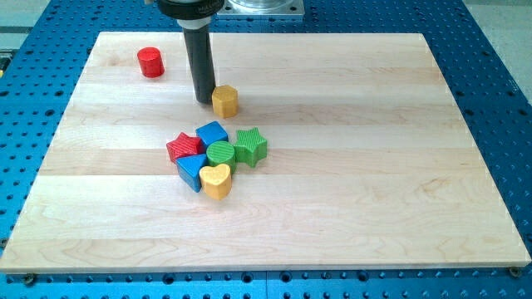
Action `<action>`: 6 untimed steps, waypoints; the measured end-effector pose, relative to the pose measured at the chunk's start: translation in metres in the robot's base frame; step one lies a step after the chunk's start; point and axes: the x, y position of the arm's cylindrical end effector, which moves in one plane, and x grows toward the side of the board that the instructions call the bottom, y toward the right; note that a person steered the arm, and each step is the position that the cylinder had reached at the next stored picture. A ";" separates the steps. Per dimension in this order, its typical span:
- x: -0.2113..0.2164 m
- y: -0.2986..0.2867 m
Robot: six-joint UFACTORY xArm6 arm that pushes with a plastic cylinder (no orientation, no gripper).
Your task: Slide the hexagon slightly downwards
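Across the whole view, a blue perforated metal bench [490, 100], dotted with rows of small holes, visible on all four sides. On top of that, a pale wooden board [374, 166] of glued planks, grain running from the view's left to its right, corners screwed down at the bottom edge. At the view's top centre, a grey metal mount [262, 7] just behind the board's far edge. Below that, hanging down, a straight dark rod ending in my tip [204, 100], resting on the wood. No fingers here, only the plain rod end, so nothing to hold apart or together.

Near the board's middle, a tight cluster of six blocks, all touching or nearly so: a green star [250, 146] at the view's right, a blue cube [212, 134] at the top, a red star [184, 148] at the left, a green cylinder [220, 153] in the centre, a second blue block [192, 171] at lower left, a yellow heart [216, 180] at the bottom.

Above the cluster, apart from it, the yellow hexagon [225, 100], just to the right of my tip, touching or almost touching.

Far off at upper left, alone, a red cylinder [150, 62].
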 end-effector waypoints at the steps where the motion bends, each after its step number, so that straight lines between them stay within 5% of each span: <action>1: 0.022 0.009; 3: -0.004 0.022; 5: 0.039 0.023; 6: 0.020 0.041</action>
